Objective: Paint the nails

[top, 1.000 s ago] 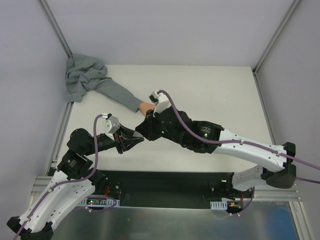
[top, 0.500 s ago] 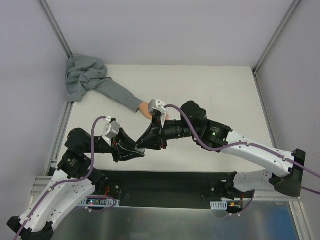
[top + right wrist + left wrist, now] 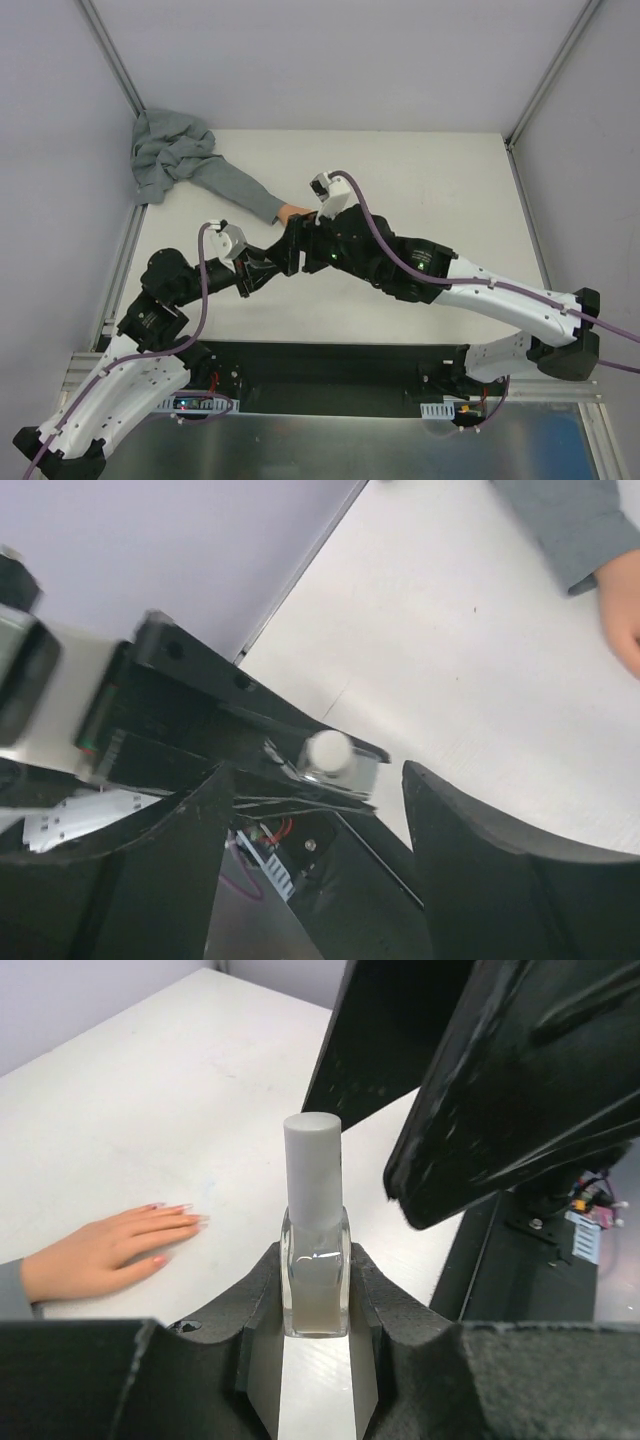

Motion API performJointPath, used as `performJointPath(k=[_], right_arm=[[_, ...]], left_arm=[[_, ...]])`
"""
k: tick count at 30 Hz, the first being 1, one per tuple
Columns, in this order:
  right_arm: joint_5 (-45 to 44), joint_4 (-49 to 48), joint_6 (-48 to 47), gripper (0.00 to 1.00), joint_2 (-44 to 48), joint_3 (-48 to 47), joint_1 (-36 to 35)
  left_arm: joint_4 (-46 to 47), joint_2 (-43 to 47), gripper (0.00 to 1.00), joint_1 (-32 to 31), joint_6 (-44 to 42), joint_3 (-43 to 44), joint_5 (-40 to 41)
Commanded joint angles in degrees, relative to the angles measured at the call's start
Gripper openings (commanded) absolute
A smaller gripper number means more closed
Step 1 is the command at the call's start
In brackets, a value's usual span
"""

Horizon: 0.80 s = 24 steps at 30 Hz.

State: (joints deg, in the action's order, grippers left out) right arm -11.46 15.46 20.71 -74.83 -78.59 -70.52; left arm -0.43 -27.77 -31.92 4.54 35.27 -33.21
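The fake hand (image 3: 100, 1255) at the lower left of the left wrist view is peach-pink, and its nails (image 3: 183, 1207) are a slightly deeper, glossy pink. Its sleeve (image 3: 235, 188) is plain mid-grey with no pattern. The bottle (image 3: 315, 1260) is clear glass holding pale grey-beige liquid, and its cap (image 3: 312, 1165) is matte off-white. The left tool (image 3: 316, 1310) and right tool (image 3: 316, 768) are black. The counter (image 3: 430, 190) is white. The cables (image 3: 375, 235) are purple.

My right gripper (image 3: 310, 770) has stayed close to the left gripper (image 3: 315, 1255). Its jaws were shut a second ago. Now they're spread wide, one finger each side of the white cap (image 3: 312, 1165) on the bottle (image 3: 315, 1295), clear of it. The left gripper has shifted slightly.
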Motion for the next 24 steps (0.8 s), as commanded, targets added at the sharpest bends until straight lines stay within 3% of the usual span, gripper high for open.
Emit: performJointPath(k=[1,3,11,18,22,23,24], right_arm=[[-16.55,9.58,3.81,0.65,-5.41,-11.31,-3.30],[-17.97,11.43,4.16,0.54,-8.21,-14.74,-3.92],[-18.86,13.72,3.81,0.49,-12.88,-19.58,-4.36],[-18.16,11.71,4.17,0.40,-11.57,-15.91,-4.27],[-13.69,7.48,-0.74,0.12,-9.12,-12.66,-3.58],[-11.85,6.69,-3.63,0.00,-8.50,-11.86,-2.96],[-2.60,2.25,-5.75,0.00,-7.54,-10.29,-2.09]], left_arm=[[0.69,-0.88,0.00,-0.33,-5.41,2.61,7.37],[0.69,-0.97,0.00,-0.33,-5.59,2.35,7.98],[0.69,1.22,0.00,-0.33,-4.71,1.82,7.72],[0.69,2.46,0.00,-0.33,-1.55,2.00,6.50],[0.69,2.28,0.00,-0.33,-0.15,2.44,3.60],[0.69,2.28,0.00,-0.33,0.21,2.53,0.72],[0.69,2.02,0.00,-0.33,0.65,2.79,-1.13]])
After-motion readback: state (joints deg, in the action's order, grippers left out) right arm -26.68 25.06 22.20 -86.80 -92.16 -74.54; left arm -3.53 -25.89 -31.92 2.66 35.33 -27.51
